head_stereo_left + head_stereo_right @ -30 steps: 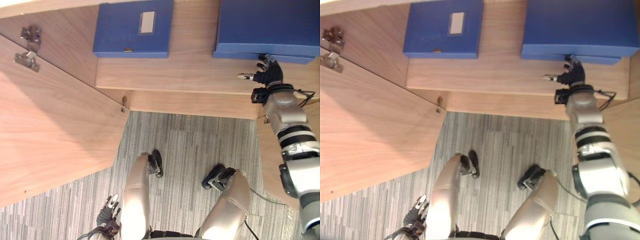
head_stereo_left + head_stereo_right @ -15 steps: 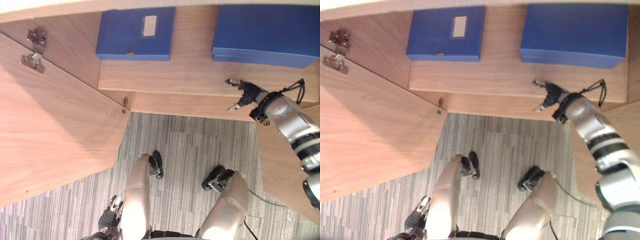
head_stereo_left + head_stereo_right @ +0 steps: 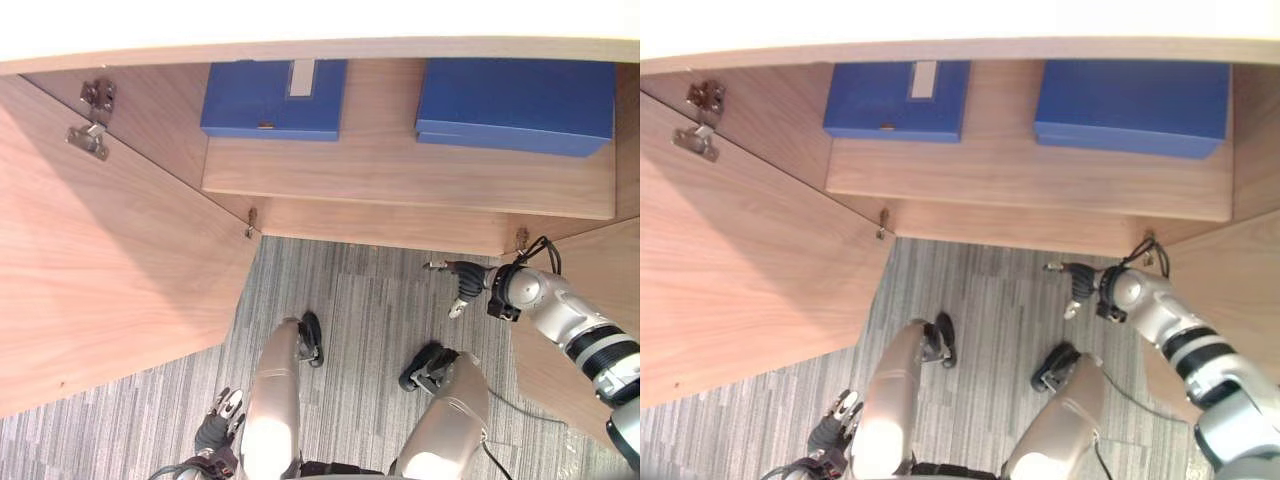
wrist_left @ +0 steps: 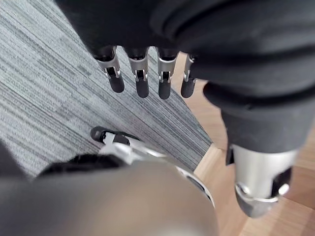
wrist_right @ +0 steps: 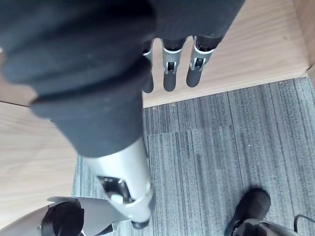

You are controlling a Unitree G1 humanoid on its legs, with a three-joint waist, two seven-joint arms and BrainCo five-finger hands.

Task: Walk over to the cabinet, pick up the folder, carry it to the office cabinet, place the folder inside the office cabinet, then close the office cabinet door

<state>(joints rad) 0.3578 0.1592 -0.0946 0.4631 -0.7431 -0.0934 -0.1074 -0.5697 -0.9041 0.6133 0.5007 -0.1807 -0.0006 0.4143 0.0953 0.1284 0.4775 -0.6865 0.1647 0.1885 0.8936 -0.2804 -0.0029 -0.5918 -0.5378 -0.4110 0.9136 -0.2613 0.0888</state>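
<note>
The right hand (image 3: 468, 282) hangs empty over the grey carpet (image 3: 365, 330), fingers (image 5: 170, 73) straight and apart, just before the office cabinet's lower edge. Beyond it, well apart, the blue folder (image 3: 515, 103) lies flat on the cabinet shelf (image 3: 400, 175). A second blue folder (image 3: 272, 98) lies farther to its left. The open cabinet door (image 3: 110, 280) stands out at the left. The left hand (image 3: 216, 428) hangs low, fingers (image 4: 141, 81) straight, empty.

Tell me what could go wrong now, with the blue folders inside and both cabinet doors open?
The open right hand hangs beside the right door; pushing it shut could trap its fingers against the cabinet. The left door stands wide while the left hand hangs low by the floor, so that door might be missed.
</note>
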